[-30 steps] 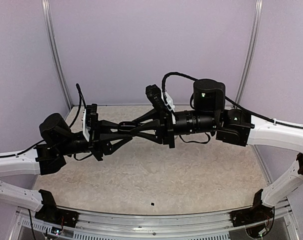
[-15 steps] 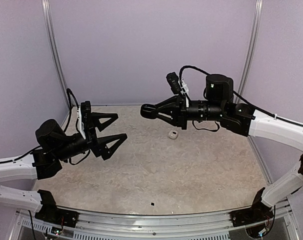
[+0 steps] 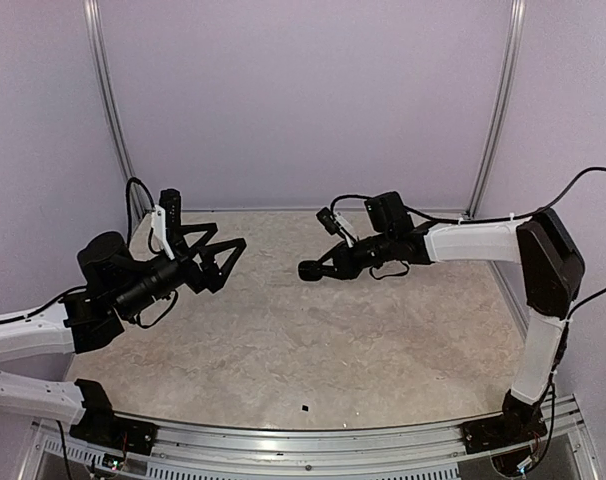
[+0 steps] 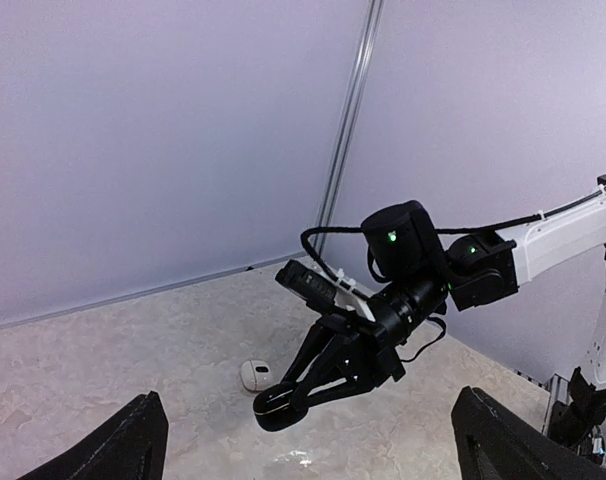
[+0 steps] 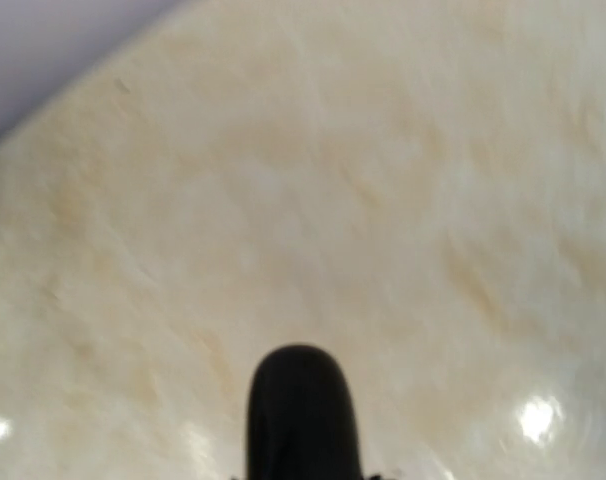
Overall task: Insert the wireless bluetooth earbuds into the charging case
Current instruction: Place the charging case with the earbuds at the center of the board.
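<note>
Case, small and white, lies on the table toward the far side, just beside the tip of the right gripper. This gripper's fingers are closed on a black, rounded thing, low over the table. The left gripper is spread wide in the air, holding nothing.

Soft, even light fills the enclosure, and the lilac walls carry no hot spots. Shadows on the table are faint and diffuse beneath both arms. The overhead view is crisp, though its posts bow slightly towards the edges. The right wrist view is smeared and soft throughout. Two white glints sit near its bottom corners, and the right gripper is a dark, unfocused blob.
</note>
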